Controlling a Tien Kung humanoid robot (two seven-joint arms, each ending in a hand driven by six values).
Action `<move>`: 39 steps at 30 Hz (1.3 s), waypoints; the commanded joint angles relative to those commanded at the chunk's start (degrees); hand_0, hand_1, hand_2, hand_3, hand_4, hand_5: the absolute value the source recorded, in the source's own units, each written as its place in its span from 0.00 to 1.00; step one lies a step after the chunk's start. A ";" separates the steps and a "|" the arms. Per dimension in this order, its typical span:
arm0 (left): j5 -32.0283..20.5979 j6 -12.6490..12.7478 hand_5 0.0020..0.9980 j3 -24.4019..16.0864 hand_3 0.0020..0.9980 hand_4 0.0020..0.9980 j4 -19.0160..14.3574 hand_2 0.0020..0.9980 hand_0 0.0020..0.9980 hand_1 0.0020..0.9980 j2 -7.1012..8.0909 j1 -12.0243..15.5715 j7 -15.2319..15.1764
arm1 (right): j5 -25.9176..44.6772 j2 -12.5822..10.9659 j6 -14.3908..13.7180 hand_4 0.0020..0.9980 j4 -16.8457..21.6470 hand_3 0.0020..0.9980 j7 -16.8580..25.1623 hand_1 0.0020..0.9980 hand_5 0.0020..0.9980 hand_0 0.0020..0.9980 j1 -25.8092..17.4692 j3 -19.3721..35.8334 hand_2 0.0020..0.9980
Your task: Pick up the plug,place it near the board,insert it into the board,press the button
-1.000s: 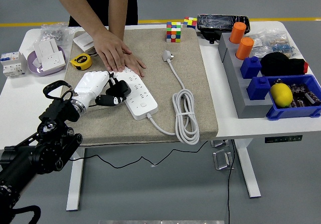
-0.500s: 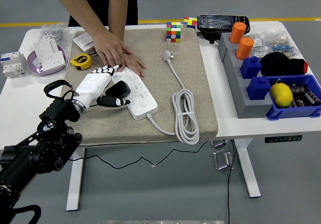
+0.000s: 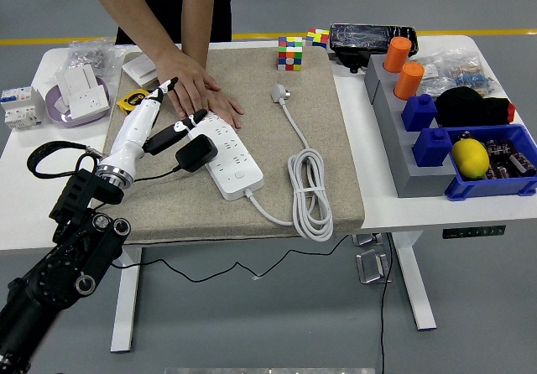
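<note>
Nearest the camera, the black left arm is reaching in from the lower left, and its white left robot hand is stretching forward with the fingers straightened, grasping nothing; the thumb is lying close against the black boxy plug adapter. That plug is sitting at the left edge of the long white power strip, apparently seated in a socket, though how deep the prongs are going cannot be told. Its thin black cord is trailing back toward the arm. The strip is lying diagonally on the beige felt mat covering the white desk, with the strip's own white cable coiled to the right.

Farther back, a person's hand is pressing flat on the far end of the strip, steadying it. The robot fingertips are pointing just beside that hand.

Judging from this, the insertion looks done and the button press is what remains. The risks: the extended fingers are sitting near the person's hand and could bump it; a sideways brush of the thumb could tilt the plug out of its socket; and the trailing cord could snag on the arm.

The right arm is not showing.
</note>
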 joint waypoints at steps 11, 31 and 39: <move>-12.65 -3.77 1.00 6.66 0.94 1.00 -14.79 0.98 1.00 1.00 0.18 8.25 7.58 | -0.32 0.00 -0.11 1.00 0.03 0.76 0.05 0.76 1.00 0.80 -0.20 0.26 0.74; -4.55 -4.21 1.00 10.16 0.93 1.00 -8.40 0.99 1.00 1.00 -0.37 5.44 6.09 | -0.32 -0.08 -0.12 1.00 0.00 0.76 0.11 0.75 1.00 0.80 0.08 0.53 0.74; -2.09 -3.63 1.00 8.32 0.93 1.00 -9.63 0.99 1.00 1.00 -0.17 6.23 5.89 | -0.19 -0.05 -0.10 1.00 -0.08 0.76 0.08 0.76 1.00 0.80 0.06 0.66 0.74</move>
